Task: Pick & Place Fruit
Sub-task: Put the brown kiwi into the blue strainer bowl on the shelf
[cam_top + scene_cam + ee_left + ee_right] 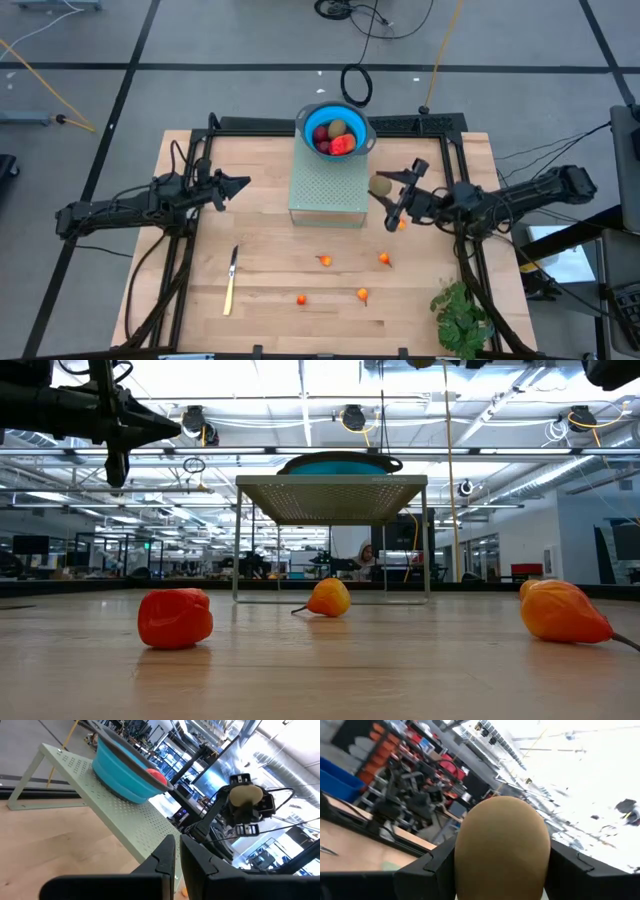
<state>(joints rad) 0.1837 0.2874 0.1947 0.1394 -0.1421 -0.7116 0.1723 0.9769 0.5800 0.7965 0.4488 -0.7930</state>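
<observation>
Brownish oval [502,851] was clamped in your right gripper [393,200], raised just beside the stand [326,190] with the blue bowl [335,130]. That bowl already held a few fruit [333,137], so you'd made a decent start. Five small orange pieces [362,294] were left on the table [270,290]. Left gripper [238,184] hung empty with jaws together. I couldn't count what the bowl held; its rim hid some.

The high view looks straight down on the whole table [270,250], the low view skims level across it, and both share the blue bowl [335,120] on its perforated stand [332,497].
</observation>
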